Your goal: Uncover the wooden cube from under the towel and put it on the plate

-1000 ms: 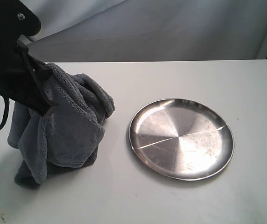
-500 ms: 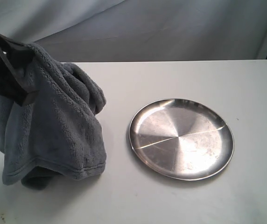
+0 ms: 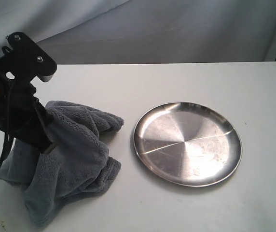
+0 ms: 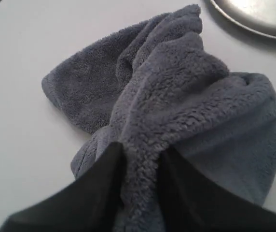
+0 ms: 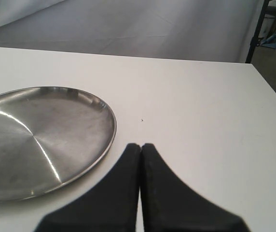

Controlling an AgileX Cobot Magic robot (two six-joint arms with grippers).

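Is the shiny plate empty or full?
Empty. The round, shiny stainless-steel plate shows only bare metal in the exterior and right wrist views.

the towel [image 3: 70,159] on the left is dark grey plush cloth, thick and fluffy, with a nubbly, matt pile. the plate [image 3: 187,143] on the right is bare polished metal, smooth and glossy, with a radial sheen and a few fine scratches. the table [image 3: 254,92] is white, smooth and matt, with small specks near its front edge. the left gripper [image 4: 143,151] and the right gripper [image 5: 141,147] are smooth matt black. the backdrop [image 3: 176,29] at the far side is grey creased cloth.
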